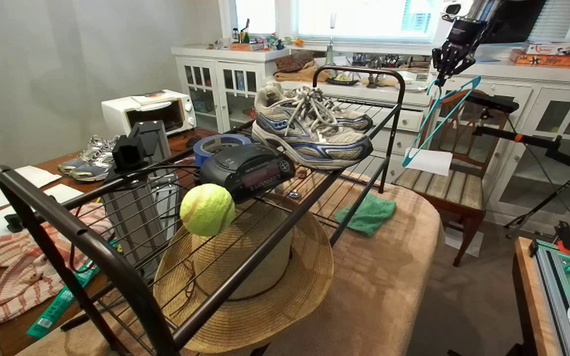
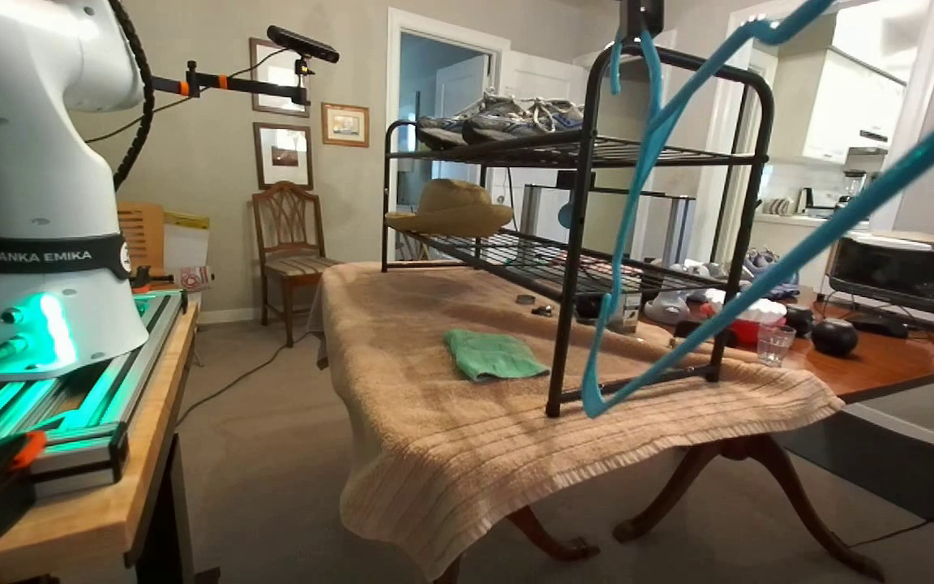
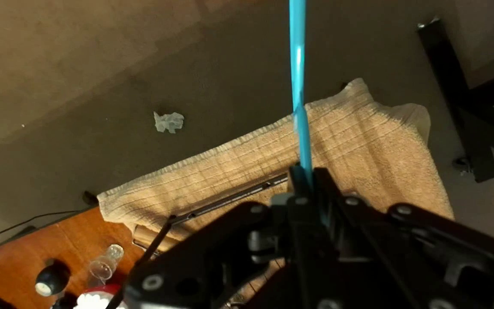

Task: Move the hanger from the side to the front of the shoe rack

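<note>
A turquoise hanger (image 1: 407,157) hangs tilted in the air from my gripper (image 1: 441,81). In an exterior view the hanger (image 2: 824,234) is close to the camera, in front of the dark metal shoe rack's end frame (image 2: 571,276). Its hook is at the gripper tips (image 2: 640,31). In the wrist view my fingers (image 3: 309,174) are shut on the hanger (image 3: 297,56). The rack (image 1: 359,69) stands on a towel-covered table; the hanger appears apart from it, beyond its far end. In the wrist view a low rail of the rack (image 3: 230,201) lies below the fingers.
Shoes (image 1: 309,128), a clock radio (image 1: 245,170), blue tape (image 1: 220,143) and a tennis ball (image 1: 208,210) sit on the rack's upper shelf. A straw hat (image 1: 309,267) lies on the lower shelf. A green cloth (image 2: 493,354) is on the tan towel (image 2: 410,389). A camera arm (image 1: 532,137) stands nearby.
</note>
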`<state>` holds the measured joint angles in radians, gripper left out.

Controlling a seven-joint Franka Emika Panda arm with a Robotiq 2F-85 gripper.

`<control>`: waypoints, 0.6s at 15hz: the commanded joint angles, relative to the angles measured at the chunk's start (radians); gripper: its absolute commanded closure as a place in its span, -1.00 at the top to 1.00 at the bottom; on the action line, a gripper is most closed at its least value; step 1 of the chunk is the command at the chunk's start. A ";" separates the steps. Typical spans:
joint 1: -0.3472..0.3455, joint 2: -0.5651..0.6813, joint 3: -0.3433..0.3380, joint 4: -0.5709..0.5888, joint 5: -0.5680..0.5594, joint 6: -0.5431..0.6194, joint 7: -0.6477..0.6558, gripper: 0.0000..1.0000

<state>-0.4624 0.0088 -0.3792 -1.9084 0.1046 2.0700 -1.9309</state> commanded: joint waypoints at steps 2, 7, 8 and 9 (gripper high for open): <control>0.038 -0.050 0.000 -0.033 0.105 -0.116 -0.074 -0.96; 0.070 -0.054 0.001 -0.008 0.195 -0.288 -0.077 -0.96; 0.074 -0.051 0.001 -0.005 0.203 -0.316 -0.074 -0.96; 0.080 -0.049 0.004 -0.003 0.204 -0.332 -0.066 -0.96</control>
<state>-0.3999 -0.0335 -0.3719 -1.9121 0.2798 1.8049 -1.9944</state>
